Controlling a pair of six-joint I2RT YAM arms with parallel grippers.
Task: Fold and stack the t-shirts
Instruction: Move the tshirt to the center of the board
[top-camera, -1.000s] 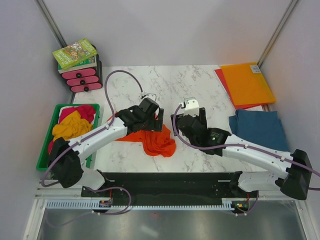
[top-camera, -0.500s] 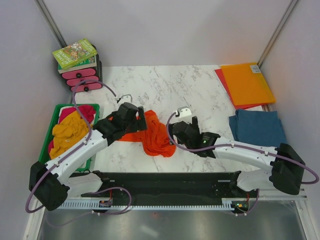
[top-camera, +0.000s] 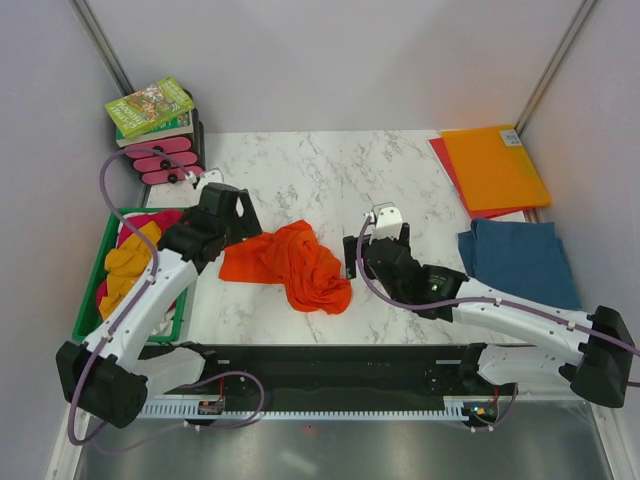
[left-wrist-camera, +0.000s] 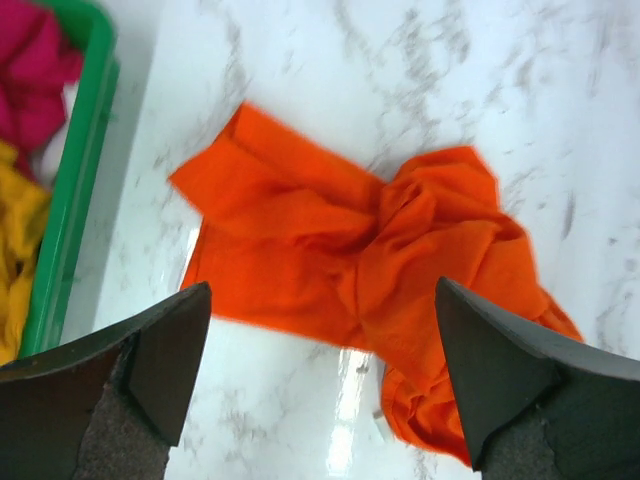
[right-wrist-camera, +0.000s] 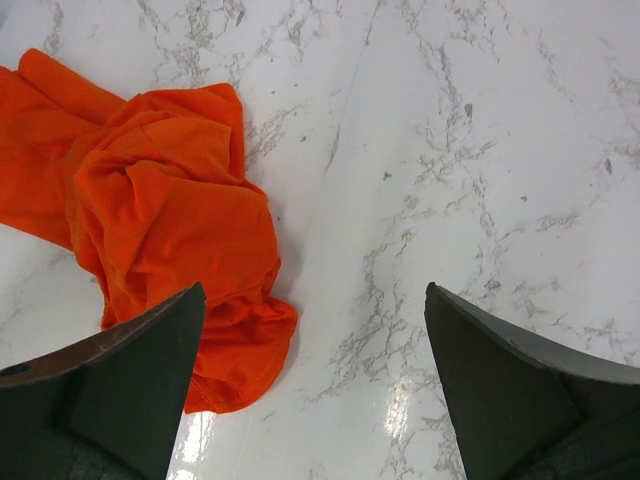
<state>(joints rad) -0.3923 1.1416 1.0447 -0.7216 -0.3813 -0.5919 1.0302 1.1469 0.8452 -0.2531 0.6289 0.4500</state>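
The bright orange crumpled cotton t-shirt (top-camera: 290, 262) lies bunched at the middle of the white marble-pattern worktop (top-camera: 330, 170), unheld. The left claw (left-wrist-camera: 320, 297) hangs over it and the right claw (right-wrist-camera: 315, 295) just beside it, both spread wide and empty. Recommended: pinch opposite outer hems, not the central knot, then draw them apart to flatten it.

Bright, even light, soft shadows, glare patches on the marble table (left-wrist-camera: 300, 405), left wrist view slightly blurred
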